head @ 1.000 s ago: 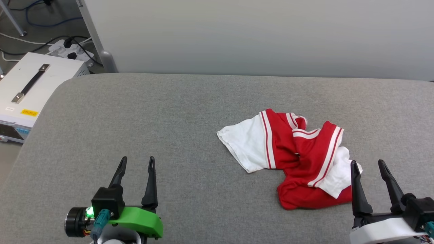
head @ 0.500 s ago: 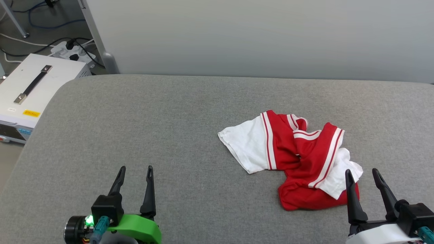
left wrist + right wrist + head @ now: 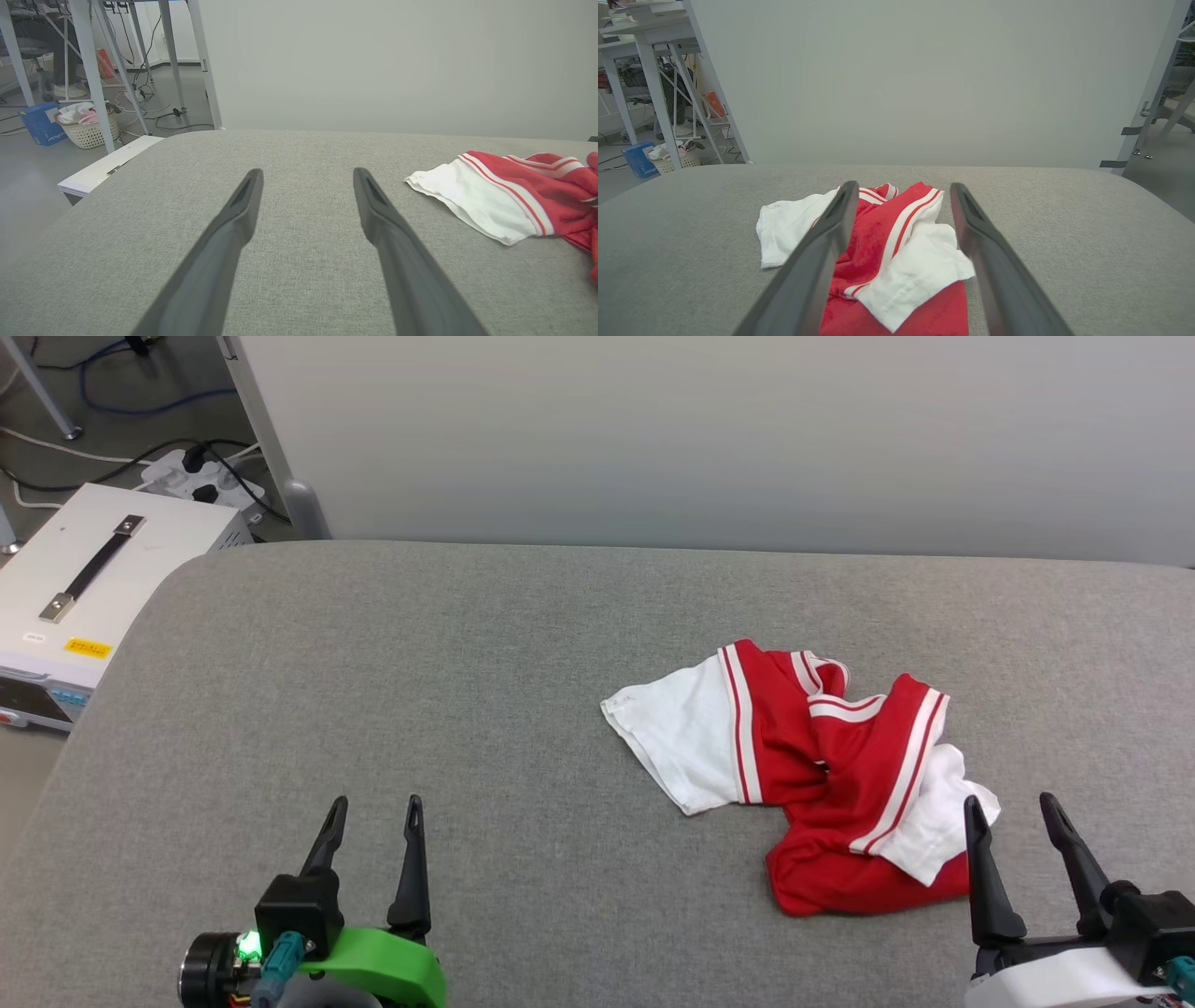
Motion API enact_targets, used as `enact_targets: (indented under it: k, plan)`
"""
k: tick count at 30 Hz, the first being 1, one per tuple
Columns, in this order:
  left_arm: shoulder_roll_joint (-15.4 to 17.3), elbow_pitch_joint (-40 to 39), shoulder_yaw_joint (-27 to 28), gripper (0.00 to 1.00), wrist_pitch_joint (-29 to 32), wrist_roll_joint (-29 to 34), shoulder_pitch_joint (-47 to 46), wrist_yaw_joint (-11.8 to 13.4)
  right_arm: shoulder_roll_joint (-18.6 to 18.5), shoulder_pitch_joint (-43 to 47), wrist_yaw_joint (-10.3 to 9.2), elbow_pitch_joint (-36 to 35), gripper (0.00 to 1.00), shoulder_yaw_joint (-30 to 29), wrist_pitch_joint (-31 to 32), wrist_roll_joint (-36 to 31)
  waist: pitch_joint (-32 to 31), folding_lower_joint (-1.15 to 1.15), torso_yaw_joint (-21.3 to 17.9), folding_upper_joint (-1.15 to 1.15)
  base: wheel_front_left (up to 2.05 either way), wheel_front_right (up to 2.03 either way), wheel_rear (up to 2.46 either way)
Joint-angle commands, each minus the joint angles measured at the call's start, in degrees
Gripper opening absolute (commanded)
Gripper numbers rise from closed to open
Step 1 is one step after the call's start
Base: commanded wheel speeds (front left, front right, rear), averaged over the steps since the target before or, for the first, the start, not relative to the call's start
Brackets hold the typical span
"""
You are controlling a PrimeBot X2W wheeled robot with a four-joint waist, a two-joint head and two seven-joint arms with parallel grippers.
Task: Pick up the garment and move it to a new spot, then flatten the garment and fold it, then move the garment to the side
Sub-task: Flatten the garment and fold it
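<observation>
In the head view, the garment (image 3: 794, 747) lies crumpled on the grey tabletop (image 3: 373, 663), to the right of the middle. 1 white sleeve is spread to the left and the red body is bunched. The right tool (image 3: 1009, 798) stands at the near right edge of the garment, its 2 fingers spread and holding nothing. No finger touches the cloth. The left tool (image 3: 375, 800) is well apart to the left, also spread and empty.

In the left wrist view, the spread fingers point over bare tabletop, and the garment (image 3: 490, 205) lies off to the right.

In the right wrist view, the garment (image 3: 915, 266) lies directly ahead between the 2 spread fingers, with a white sleeve on top of the red cloth.

The step in hand seems to be step 1, the pick-up, and the grasp is not yet made. The next move probably calls for the right tool to go down into the bunch and close on a thick fold, so that the whole garment lifts.
</observation>
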Motion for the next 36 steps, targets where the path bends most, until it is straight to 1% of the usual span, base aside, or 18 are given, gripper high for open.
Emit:
enact_targets:
  k: [1, 5, 9, 11, 14, 17, 19, 23, 27, 29, 33, 36]
  plan:
    - [-0.2, 0.1, 0.3, 1.0, -0.3, 0.4, 0.9, -0.5, 0.0, -1.1, -0.04, -0.6, 1.0, -0.6, -0.3, -0.8, 0.0, 0.0, 0.0, 0.0, 0.0, 0.0, 0.0]
    - [-0.5, 0.1, 0.6, 1.0, -0.3, 0.6, 0.8, -0.5, -0.7, -3.5, -0.04, -2.2, 1.0, -2.7, -0.3, -2.2, 0.2, 0.0, -0.1, 0.0, 0.0, 0.0, 0.0]
    - [-0.7, -0.1, 0.8, 1.0, -0.3, 0.8, 0.6, -0.5, -3.9, -7.5, -0.04, -4.2, 1.0, -4.9, -0.3, -2.2, 0.8, 0.0, -0.2, 0.0, 0.0, 0.0, 0.0]
    - [-0.7, -0.2, 0.8, 1.0, -0.3, 0.8, 0.4, -0.5, -6.1, -9.8, -0.04, -5.3, 1.0, -5.6, -0.3, -2.0, 1.2, 0.0, -0.2, 0.0, 0.0, 0.0, 0.0]
    - [-0.8, -0.5, 0.8, 1.0, -0.3, 0.9, -0.1, -0.6, -10.7, -13.2, -0.04, -5.2, 1.0, -5.8, -0.3, -0.8, 2.1, 0.0, -0.2, 0.0, 0.0, 0.0, 0.0]
    - [-0.9, -0.6, 0.8, 1.0, -0.3, 0.9, -0.7, -0.6, -15.8, -15.9, -0.04, -2.0, 1.0, -4.1, -0.3, 1.1, 3.0, 0.0, -0.1, 0.0, 0.0, 0.0, 0.0]
    - [-1.0, -0.7, 0.8, 1.0, -0.3, 0.9, -1.0, -0.5, -18.9, -17.0, -0.04, 0.4, 1.0, -1.4, 0.4, 2.5, 3.4, 0.0, -0.1, 0.0, 0.0, 0.0, 0.0]
    - [-1.0, -1.0, 0.8, 1.0, -0.3, 0.8, -1.6, -0.5, -25.8, -20.0, -0.04, 3.6, 1.0, 4.8, 8.3, 8.5, 4.7, 0.0, 0.0, 0.0, 0.0, 0.0, 0.0]
    - [-1.0, -1.3, 0.7, 1.0, -0.3, 0.7, -2.4, -0.4, -33.2, -22.6, -0.04, 5.0, 1.0, 12.6, 19.0, 16.1, 6.4, 0.0, 0.3, 0.0, 0.0, 0.0, 0.0]
    - [-1.1, -1.4, 0.6, 1.0, -0.3, 0.7, -3.0, -0.4, -36.3, -23.3, -0.04, 5.5, 1.0, 16.4, 24.3, 20.2, 7.2, 0.0, 0.5, 0.0, 0.0, 0.0, 0.0]
    - [-1.1, -1.7, 0.1, 1.0, -0.3, 0.2, -4.2, -0.2, -41.1, -25.1, -0.04, 6.6, 1.0, 21.7, 33.6, 27.3, 9.1, 0.0, 1.1, 0.0, 0.0, 0.0, 0.0]
    - [-1.1, -2.1, -0.4, 1.0, -0.3, -0.3, -5.2, 0.1, -43.2, -26.7, -0.04, 7.8, 1.0, 24.5, 38.7, 31.1, 10.7, 0.0, 1.7, 0.0, 0.0, 0.0, 0.0]
